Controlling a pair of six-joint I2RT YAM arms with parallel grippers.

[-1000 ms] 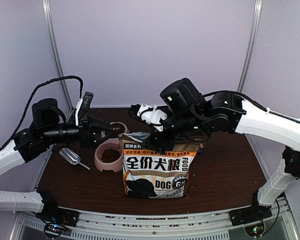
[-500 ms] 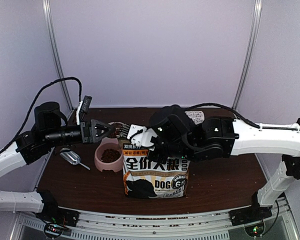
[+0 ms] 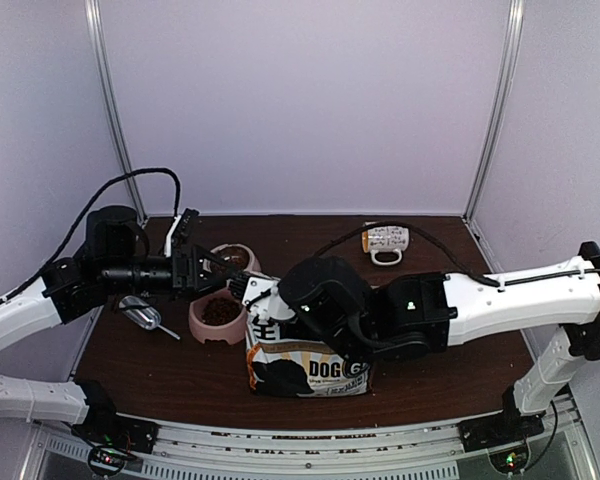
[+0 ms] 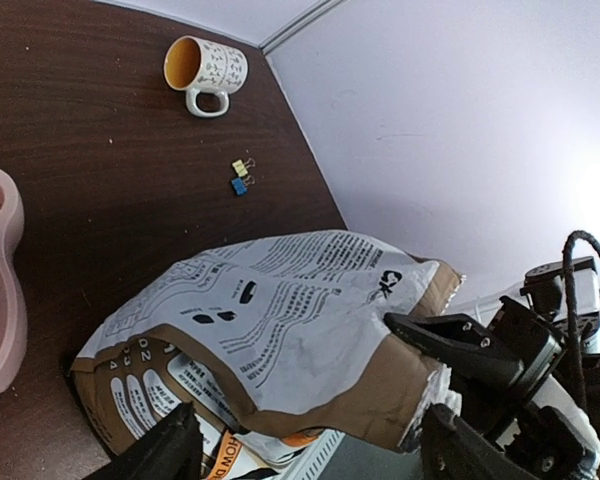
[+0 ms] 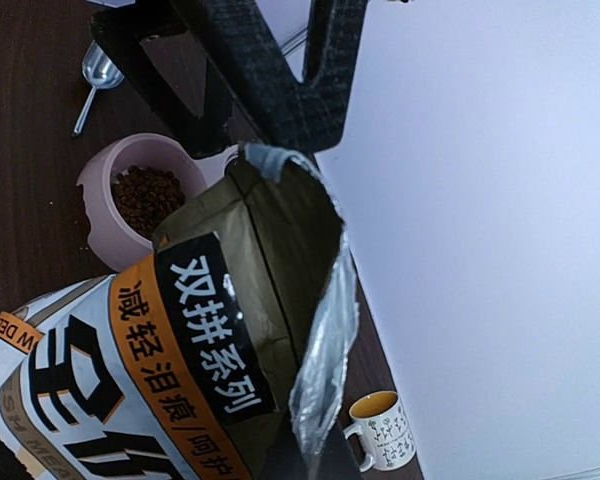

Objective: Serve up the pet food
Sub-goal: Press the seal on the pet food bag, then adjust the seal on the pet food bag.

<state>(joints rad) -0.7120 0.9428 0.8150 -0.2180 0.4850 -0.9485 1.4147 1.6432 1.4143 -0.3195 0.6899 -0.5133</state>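
Right gripper (image 4: 420, 335): jaws closed, pinching top corner of dog-food bag (image 3: 310, 365); nothing else held.
Left gripper (image 4: 310, 440): fingers wide apart, empty; bag's crumpled upper side lies between and ahead of them, contact unclear.
Pet food (image 3: 220, 312): heap in near compartment of pink bowl (image 3: 194, 325), at 10 o'clock from bag. More probably inside bag, unseen.
Judgement: kibble loose, light, free-flowing, spills readily. Not for pinching; move it via bag or scoop (image 3: 140, 314), at 9 o'clock from bowl. Bag soft, foil-lined, likely slippery; take hold at folded rim.
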